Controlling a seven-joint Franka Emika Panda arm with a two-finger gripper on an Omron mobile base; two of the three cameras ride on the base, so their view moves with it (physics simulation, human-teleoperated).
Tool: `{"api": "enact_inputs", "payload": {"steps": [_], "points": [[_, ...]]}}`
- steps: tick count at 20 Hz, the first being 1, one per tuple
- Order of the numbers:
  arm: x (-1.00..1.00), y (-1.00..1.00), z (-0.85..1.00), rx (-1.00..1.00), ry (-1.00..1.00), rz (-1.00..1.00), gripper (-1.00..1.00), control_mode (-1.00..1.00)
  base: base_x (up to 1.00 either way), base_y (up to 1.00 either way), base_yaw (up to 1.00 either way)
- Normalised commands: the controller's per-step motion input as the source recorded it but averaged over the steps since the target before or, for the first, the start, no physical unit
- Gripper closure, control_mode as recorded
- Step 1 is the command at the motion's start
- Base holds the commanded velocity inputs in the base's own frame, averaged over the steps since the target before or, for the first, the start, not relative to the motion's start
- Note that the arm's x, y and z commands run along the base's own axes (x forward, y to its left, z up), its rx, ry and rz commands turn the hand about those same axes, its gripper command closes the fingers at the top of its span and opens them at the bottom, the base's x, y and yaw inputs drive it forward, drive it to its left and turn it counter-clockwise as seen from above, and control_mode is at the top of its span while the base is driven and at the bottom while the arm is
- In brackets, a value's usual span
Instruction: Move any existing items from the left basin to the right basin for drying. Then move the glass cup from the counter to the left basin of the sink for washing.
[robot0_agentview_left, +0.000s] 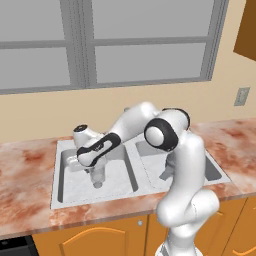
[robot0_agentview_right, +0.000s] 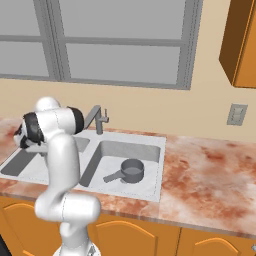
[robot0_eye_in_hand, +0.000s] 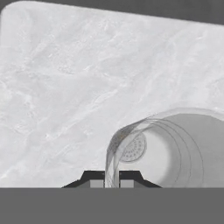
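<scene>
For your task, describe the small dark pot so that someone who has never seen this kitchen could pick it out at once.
Start at the light grey double sink set into the marbled counter under the window. Look in the right basin: the pot sits on its floor. It is dark grey and round, with a short straight handle, unlike the clear handleless glass cup.

L basin (robot0_agentview_left: 70, 182): I see floor open left of cup (robot0_eye_in_hand: 175, 148) | R basin (robot0_agentview_right: 150, 150): pot (robot0_agentview_right: 131, 171) mid-floor | faucet (robot0_agentview_right: 96, 118) over divider

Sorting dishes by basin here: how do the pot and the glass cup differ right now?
The pot is opaque dark grey with a short handle; the glass cup is see-through and handleless. The pot rests free in the right basin; the cup is between the gripper fingertips over the left basin. Both are round.
</scene>
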Motion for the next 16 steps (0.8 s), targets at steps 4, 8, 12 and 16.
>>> {"api": "enact_inputs", "payload": {"steps": [4,8,12,16], "points": [[0.22,0.21,-0.40,-0.04,0.00,0.00,1.00,-1.00,0.00,0.00,0.00],[0.18,0.16,-0.38,-0.03,0.00,0.00,1.00,-1.00,0.00,0.00,0.00],[0.06,0.07,-0.27,0.00,0.00,0.00,1.00,-1.00,0.00,0.00,0.00],[0.01,0.01,-0.22,0.00,0.00,0.00,-1.00,-1.00,0.00,0.00,0.00]]}}
